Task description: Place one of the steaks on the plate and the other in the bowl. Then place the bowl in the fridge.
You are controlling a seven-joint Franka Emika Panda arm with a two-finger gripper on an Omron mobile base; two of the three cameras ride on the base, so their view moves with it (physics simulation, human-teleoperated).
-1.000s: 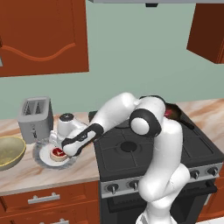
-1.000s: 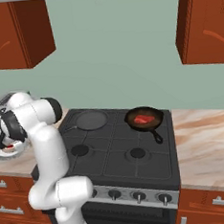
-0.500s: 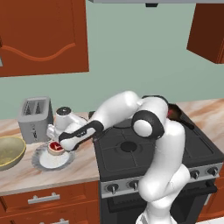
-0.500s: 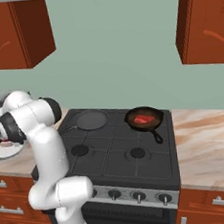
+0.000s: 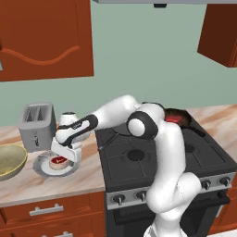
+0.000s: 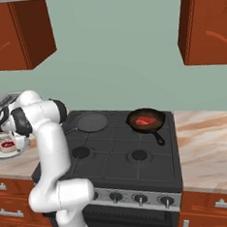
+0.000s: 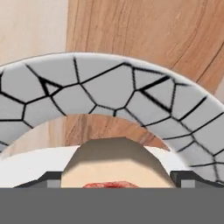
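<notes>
One steak (image 5: 59, 161) lies on the plate (image 5: 44, 168), a white disc with a grey cracked-pattern rim (image 7: 109, 92), on the counter left of the stove. My gripper (image 5: 63, 155) points down at it, open, its fingertips (image 7: 49, 176) standing wide on either side of the steak (image 7: 112, 162). From the right base view the same steak (image 6: 7, 144) and plate (image 6: 0, 152) sit by the gripper (image 6: 14, 142). The other steak (image 6: 145, 121) rests in the dark pan (image 6: 157, 123) on the stove. The olive bowl (image 5: 8, 159) stands left of the plate. The fridge is out of view.
A steel toaster (image 5: 37, 119) stands behind the plate against the wall. The black stove (image 5: 152, 155) takes up the middle, with its knobs along the front. Wooden cabinets hang overhead. Marble counter (image 6: 211, 146) stretches right of the stove.
The hand has shifted a little to the left over the plate and dropped slightly toward the steak; in the last half second it has turned from tilted sideways to pointing down.
</notes>
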